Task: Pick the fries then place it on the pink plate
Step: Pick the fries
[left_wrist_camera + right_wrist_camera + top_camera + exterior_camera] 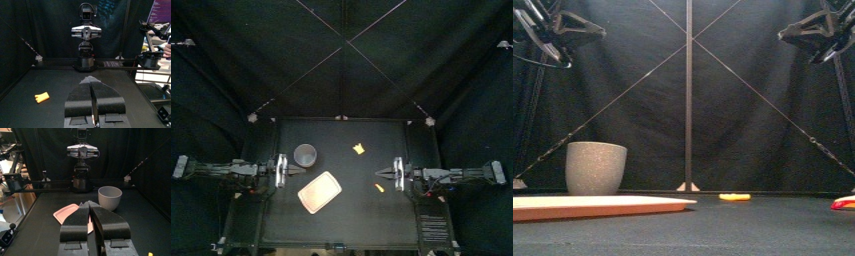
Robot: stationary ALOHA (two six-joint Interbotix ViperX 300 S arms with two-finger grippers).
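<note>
Left gripper: jaws together, empty, at the table's left side. The grey cup and pink plate sit left of centre. The fries lie flat toward the back, apart from both. Right gripper: jaws together, empty. Part the jaws before descending, straddle the fries and pinch low.

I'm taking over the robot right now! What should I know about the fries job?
Left gripper: shut, empty, raised at the table's left side.
Right gripper: shut, empty, raised at the right side.
Fries: lying on the table toward the back, right of the grey speckled cup, touched by nothing.
Pink tray: in front of the cup, nothing on it.
A small red toy lies near the right gripper; it is not part of the job.
Done: nothing yet.
Left: pick up the fries and set them on the pink tray.
</note>
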